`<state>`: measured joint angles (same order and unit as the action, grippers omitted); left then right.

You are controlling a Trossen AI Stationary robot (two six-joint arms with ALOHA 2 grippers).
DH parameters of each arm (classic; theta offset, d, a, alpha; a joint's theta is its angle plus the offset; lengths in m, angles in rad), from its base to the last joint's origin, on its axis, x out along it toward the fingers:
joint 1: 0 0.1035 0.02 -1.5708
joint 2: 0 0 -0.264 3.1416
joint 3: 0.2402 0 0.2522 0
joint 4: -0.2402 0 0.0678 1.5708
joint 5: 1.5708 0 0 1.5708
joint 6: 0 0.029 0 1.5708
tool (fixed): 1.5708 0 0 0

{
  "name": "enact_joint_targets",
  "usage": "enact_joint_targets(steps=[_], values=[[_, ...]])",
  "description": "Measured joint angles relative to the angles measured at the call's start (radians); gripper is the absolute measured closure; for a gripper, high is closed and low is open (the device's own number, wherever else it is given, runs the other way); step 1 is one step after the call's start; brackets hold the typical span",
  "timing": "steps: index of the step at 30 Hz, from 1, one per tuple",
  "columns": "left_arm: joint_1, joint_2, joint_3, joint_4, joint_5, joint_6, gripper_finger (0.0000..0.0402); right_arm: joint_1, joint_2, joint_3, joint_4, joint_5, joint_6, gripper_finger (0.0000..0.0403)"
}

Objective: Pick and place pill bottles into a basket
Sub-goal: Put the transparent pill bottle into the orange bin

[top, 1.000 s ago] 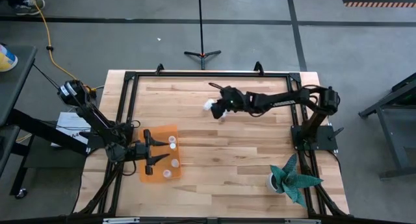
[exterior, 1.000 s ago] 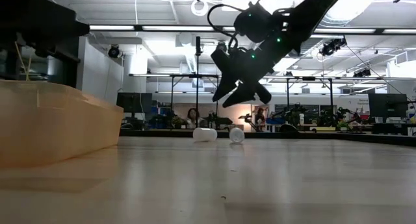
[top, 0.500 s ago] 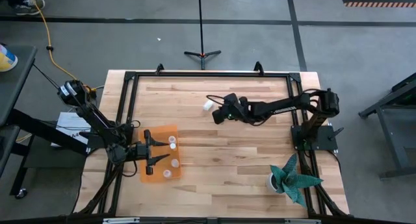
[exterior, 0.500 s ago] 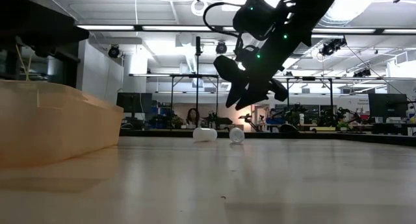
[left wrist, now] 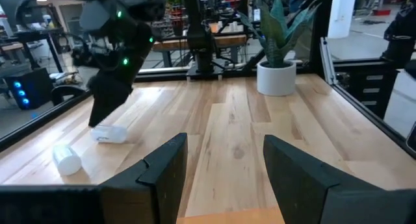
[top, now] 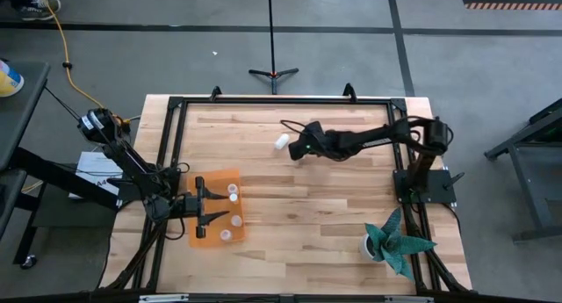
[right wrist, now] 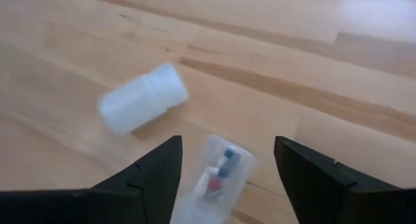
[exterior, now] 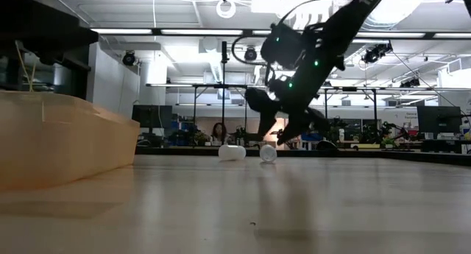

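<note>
The orange basket [top: 211,217] sits at the table's left and also shows in the low view [exterior: 66,140]. Four white-capped pill bottles [top: 233,191] stand in it. Two more bottles lie on their sides on the far middle of the table: a white one [right wrist: 143,97] and a clear one [right wrist: 218,175]. They also show in the low view [exterior: 232,152] [exterior: 268,153]. My right gripper [right wrist: 227,162] [top: 299,148] is open just above the table, a finger on either side of the clear bottle without touching it. My left gripper [left wrist: 224,169] [top: 209,208] is open and empty over the basket.
A white pot with a teal plant [top: 395,243] stands at the near right corner. A black frame [top: 176,101] runs along the table's edges. Bare wood lies between the basket and the loose bottles.
My right gripper has come down from well above the table toward the two lying bottles, still open. The bottles have stayed where they were.
</note>
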<state>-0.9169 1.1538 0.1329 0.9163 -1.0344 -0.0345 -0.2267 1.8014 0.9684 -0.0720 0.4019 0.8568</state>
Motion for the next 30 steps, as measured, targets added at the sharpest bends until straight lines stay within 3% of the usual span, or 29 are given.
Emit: enact_joint_targets(steps=[16, 30], values=[[0.000, 0.000, 0.000, -0.001, 0.000, 0.000, 0.0165, -0.018, 0.085, 0.000, 0.039, -0.030, 0.022, 0.0178], [0.000, 0.000, 0.000, 0.000, -0.001, -0.021, 0.0165, -0.027, 0.106, 0.001, 0.043, -0.036, 0.018, 0.0256]])
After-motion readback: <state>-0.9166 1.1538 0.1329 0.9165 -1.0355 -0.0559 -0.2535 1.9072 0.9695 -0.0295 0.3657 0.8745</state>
